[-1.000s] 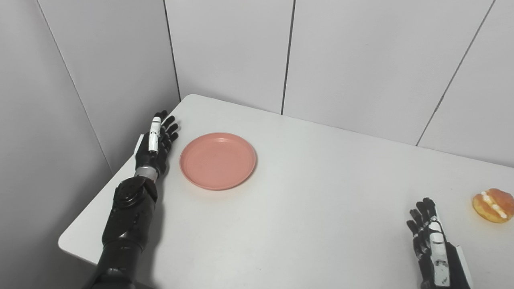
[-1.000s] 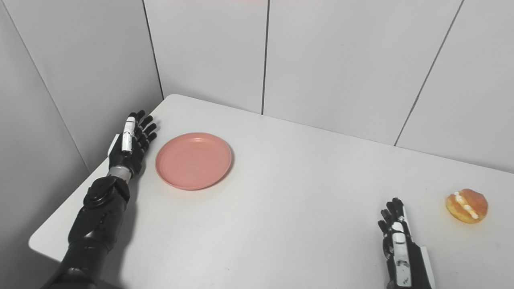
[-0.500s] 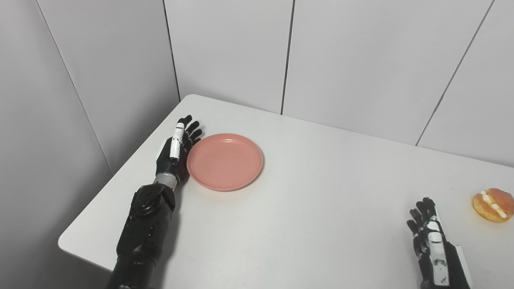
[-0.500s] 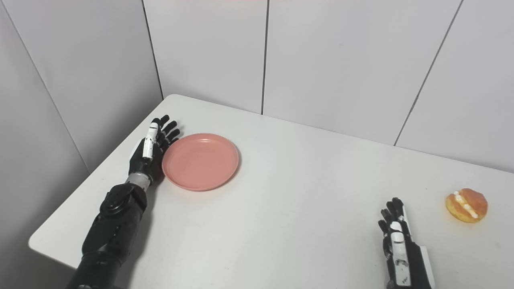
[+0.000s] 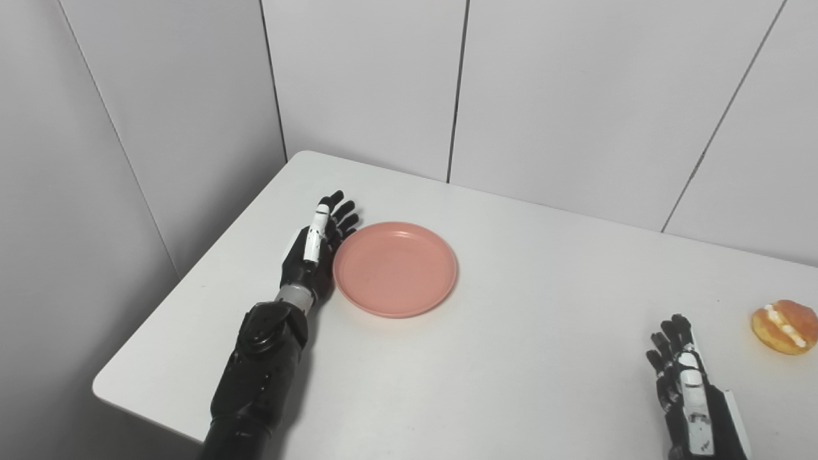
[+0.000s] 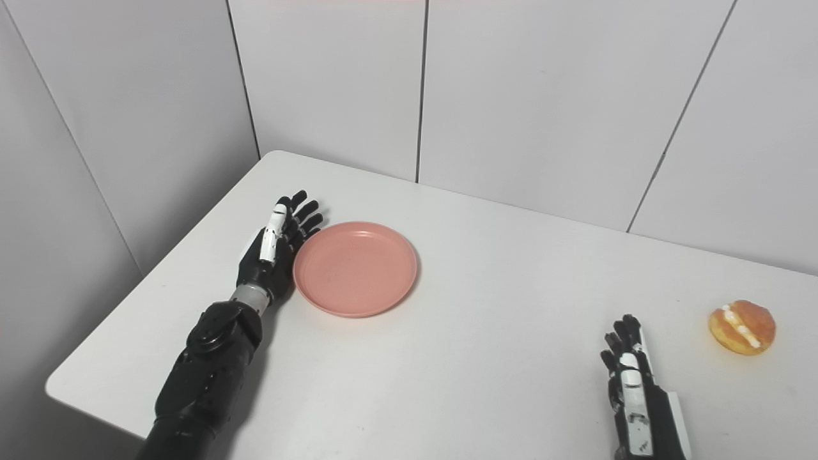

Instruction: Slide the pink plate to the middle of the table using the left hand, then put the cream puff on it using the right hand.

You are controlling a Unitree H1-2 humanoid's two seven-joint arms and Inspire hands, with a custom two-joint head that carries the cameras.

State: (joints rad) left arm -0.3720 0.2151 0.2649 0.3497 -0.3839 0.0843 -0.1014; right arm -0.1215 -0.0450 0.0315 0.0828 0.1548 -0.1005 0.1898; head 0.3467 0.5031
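Note:
A round pink plate (image 5: 395, 268) lies flat on the white table (image 5: 498, 358), left of centre. My left hand (image 5: 316, 246) stands on edge with fingers stretched out, its palm side against the plate's left rim, holding nothing. The cream puff (image 5: 784, 326), golden with a white cream line, sits near the table's right side. My right hand (image 5: 680, 374) rests open at the front right, fingers pointing away, a short way left of and nearer than the puff.
Grey wall panels (image 5: 543, 89) close the table at the back and on the left. The table's left corner edge (image 5: 128, 377) runs diagonally to the left of my left forearm (image 5: 259, 370).
My left hand has swept right, met the plate's left rim and pushed the plate rightward across the table. The right hand and the cream puff have stayed where they were.

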